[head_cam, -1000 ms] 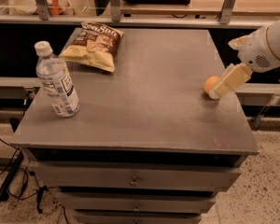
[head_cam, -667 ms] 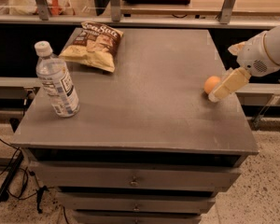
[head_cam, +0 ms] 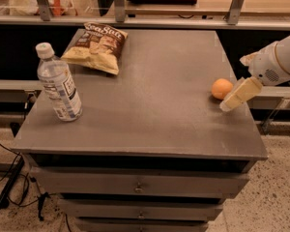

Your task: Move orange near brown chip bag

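The orange (head_cam: 222, 88) is small and round and rests on the grey table (head_cam: 154, 105) near its right edge. My gripper (head_cam: 233, 98) reaches in from the right and sits just to the right of the orange, low over the table, close to or touching the fruit. The brown chip bag (head_cam: 97, 46), with "Sea Salt" lettering and a pale yellow lower part, lies flat at the far left of the table, well away from the orange.
A clear plastic water bottle (head_cam: 58, 82) with a white cap stands near the table's left edge. Drawers (head_cam: 137, 187) run below the front edge. A shelf rail with metal posts (head_cam: 118, 4) runs behind the table.
My gripper has shifted slightly right and down, so more of the orange shows. The orange, the bag and the bottle have stayed in place.
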Tool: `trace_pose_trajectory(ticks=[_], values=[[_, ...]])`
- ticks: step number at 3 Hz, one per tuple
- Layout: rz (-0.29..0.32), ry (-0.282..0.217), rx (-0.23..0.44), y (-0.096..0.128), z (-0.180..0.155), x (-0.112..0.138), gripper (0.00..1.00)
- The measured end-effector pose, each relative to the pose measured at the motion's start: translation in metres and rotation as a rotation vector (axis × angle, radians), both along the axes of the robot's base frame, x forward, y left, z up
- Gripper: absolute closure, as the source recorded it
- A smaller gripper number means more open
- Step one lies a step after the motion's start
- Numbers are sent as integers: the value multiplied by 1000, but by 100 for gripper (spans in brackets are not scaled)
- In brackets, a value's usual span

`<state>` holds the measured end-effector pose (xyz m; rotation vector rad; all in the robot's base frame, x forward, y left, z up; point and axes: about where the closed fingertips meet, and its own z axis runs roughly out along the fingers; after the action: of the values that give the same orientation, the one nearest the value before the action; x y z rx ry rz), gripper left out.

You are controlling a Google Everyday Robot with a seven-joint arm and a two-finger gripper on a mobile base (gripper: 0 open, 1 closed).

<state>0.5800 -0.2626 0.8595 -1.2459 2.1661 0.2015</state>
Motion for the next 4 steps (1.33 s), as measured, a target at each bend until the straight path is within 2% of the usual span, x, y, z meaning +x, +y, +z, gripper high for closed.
trace_pose_trajectory(ticks=[1,4], values=[[3,27,6,-2,-8,-3,18],[55,61,15,16,-17,-4,88]])
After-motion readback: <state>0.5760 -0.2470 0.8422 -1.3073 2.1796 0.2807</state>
